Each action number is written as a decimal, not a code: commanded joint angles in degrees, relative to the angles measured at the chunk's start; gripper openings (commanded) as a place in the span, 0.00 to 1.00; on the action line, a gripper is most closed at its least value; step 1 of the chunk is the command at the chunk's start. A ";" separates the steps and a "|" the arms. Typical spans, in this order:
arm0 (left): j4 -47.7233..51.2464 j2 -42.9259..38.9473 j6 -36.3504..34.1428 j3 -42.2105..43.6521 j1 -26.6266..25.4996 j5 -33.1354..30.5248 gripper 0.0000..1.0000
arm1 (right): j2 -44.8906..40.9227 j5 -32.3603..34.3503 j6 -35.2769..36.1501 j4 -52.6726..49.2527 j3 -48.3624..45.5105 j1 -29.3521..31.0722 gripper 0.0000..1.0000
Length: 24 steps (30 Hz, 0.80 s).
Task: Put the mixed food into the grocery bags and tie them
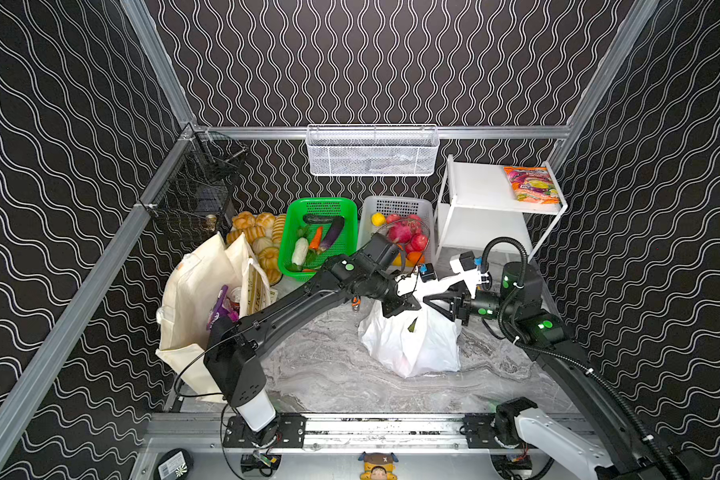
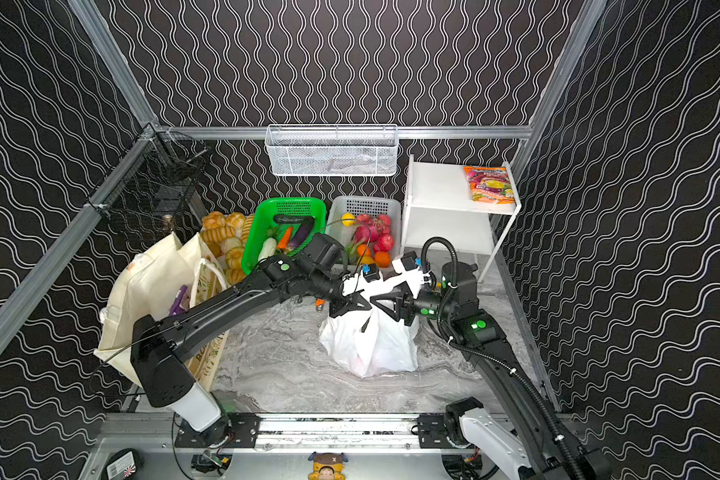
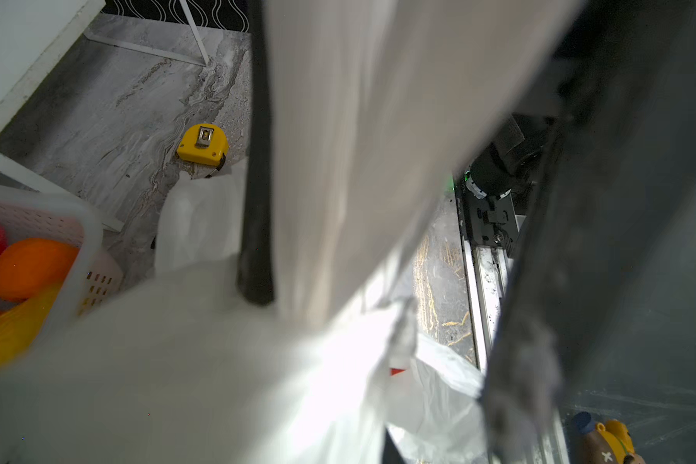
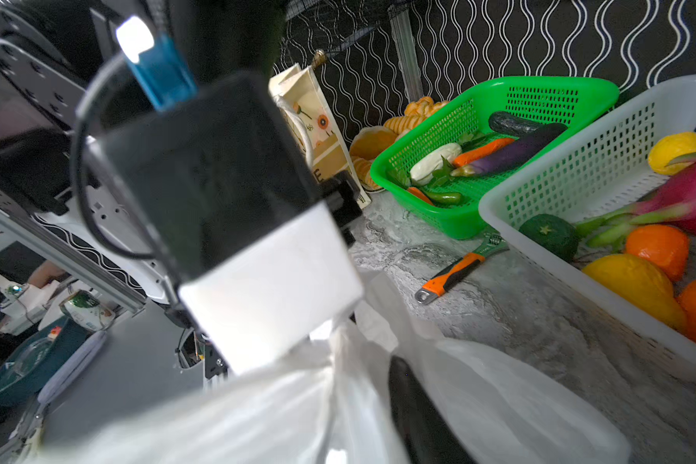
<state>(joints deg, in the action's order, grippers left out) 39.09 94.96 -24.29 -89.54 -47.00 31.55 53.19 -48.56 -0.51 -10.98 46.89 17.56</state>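
The white plastic bag stands on the marble table right of centre, its top gathered upward; a bit of green shows at its mouth. My left gripper reaches across and is shut on the bunched handles above the bag. My right gripper faces it from the right, almost touching, jaws apart with plastic draped over one dark finger. The cream canvas tote stands at the left, holding purple packets and a red can. White plastic fills much of the left wrist view and the lower part of the right one.
Behind the bag stand a green basket of vegetables and a white basket of fruit. Bread rolls lie behind the tote. Other items: a white shelf with a snack packet, an orange-handled wrench and a yellow tape measure.
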 commanded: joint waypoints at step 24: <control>-2.79 -0.91 4.42 0.27 0.00 -9.20 0.21 | -5.37 15.40 5.86 -1.96 -5.98 0.10 0.00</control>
<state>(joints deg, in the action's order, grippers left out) 37.39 94.15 -21.08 -88.60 -47.00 25.58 48.53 -34.28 5.06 -12.45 40.97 17.63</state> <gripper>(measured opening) 0.213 0.053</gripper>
